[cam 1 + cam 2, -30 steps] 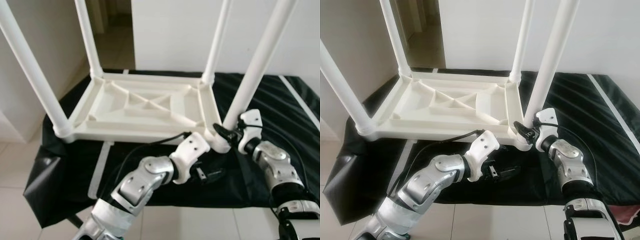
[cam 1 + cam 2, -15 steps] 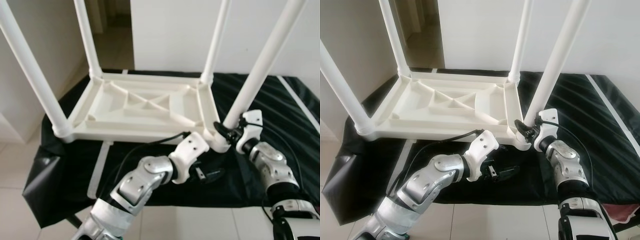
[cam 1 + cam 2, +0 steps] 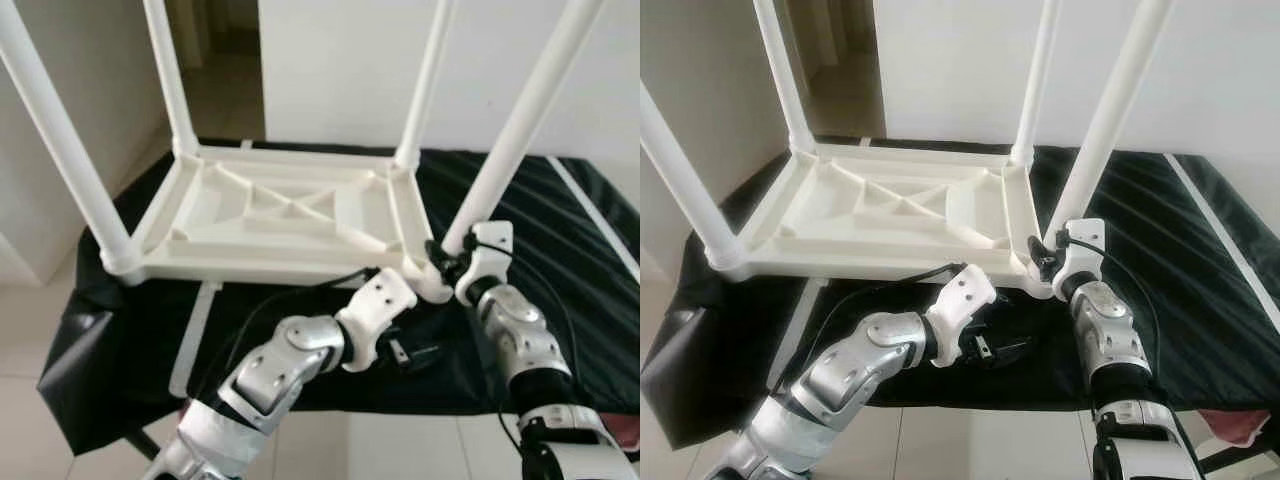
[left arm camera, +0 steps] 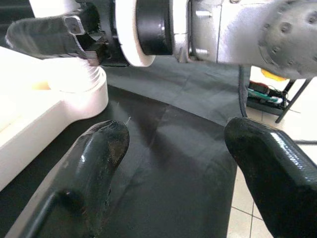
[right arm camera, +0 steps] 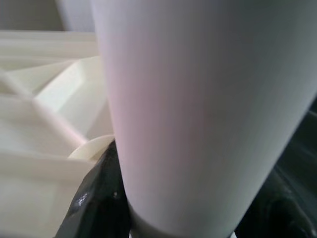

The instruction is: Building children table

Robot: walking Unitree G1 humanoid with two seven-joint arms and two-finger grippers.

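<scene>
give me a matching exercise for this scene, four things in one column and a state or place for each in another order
Things:
1. right end effector
2. left end effector
3. tabletop
4. black sheet

States or places:
A. lying upside down with four legs pointing up
B. spread under the white table
C. closed around the base of the near right leg
D. open, low over the sheet in front of the near edge, holding nothing

Pairs: 1-C, 2-D, 3-A, 4-B
</scene>
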